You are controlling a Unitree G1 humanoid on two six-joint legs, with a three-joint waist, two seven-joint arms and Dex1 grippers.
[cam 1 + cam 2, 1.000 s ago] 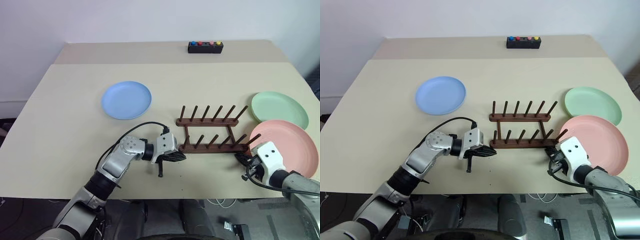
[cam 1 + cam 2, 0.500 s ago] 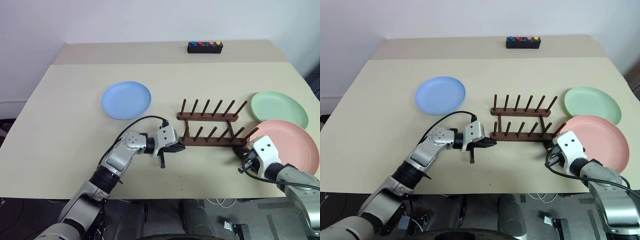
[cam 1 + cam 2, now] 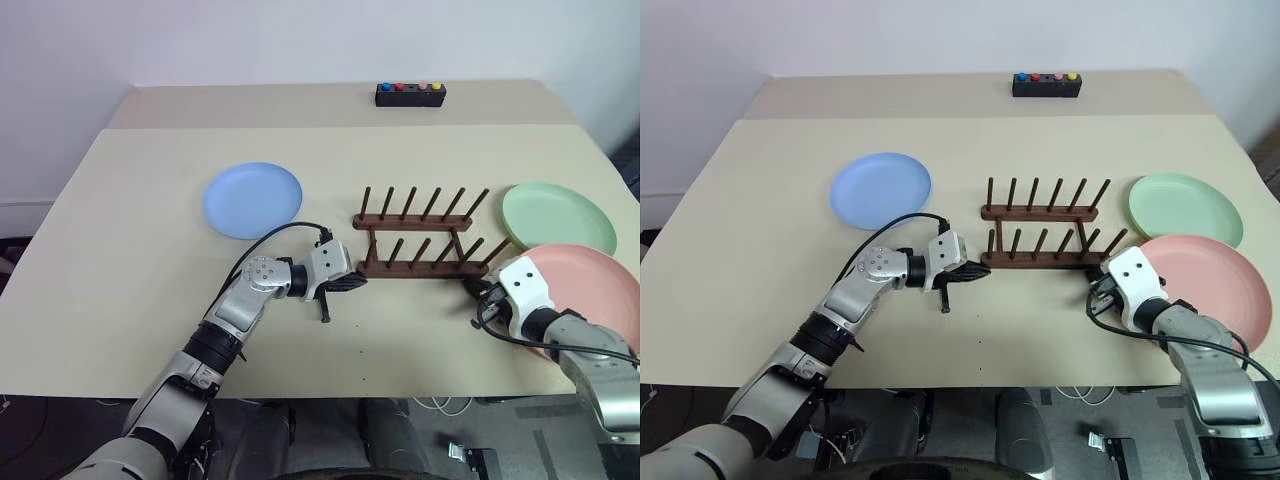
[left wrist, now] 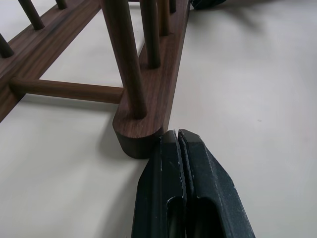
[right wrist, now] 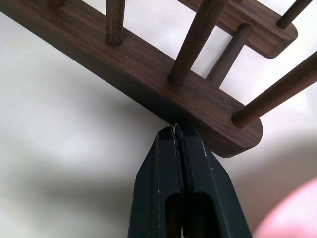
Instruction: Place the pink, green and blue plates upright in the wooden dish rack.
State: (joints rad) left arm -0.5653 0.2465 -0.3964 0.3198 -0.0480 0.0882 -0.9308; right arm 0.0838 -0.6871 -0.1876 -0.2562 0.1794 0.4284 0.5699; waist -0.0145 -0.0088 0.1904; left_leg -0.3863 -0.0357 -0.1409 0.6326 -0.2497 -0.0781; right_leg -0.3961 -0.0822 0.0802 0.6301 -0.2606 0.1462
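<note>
The wooden dish rack [image 3: 420,245] stands empty at mid-table, its pegs upright. My left gripper [image 3: 352,283] is shut, and its tips press against the left end of the near rail [image 4: 143,124]. My right gripper [image 3: 478,290] is also shut, with its tips against the right end of that rail [image 5: 198,106]. Lying flat to the left of the rack is the blue plate [image 3: 252,200]. The green plate [image 3: 558,217] rests flat to the right. The pink plate [image 3: 590,290] lies in front of the green one, close to my right wrist.
A small black box with coloured buttons [image 3: 410,94] sits at the far edge of the beige table [image 3: 150,280]. The pink plate reaches close to the table's right front edge.
Both shut grippers have moved forward with the rack's near rail, and the rack has slid away from me across the table. The blue and green plates have stayed put, but the pink plate has shifted a little to the right.
</note>
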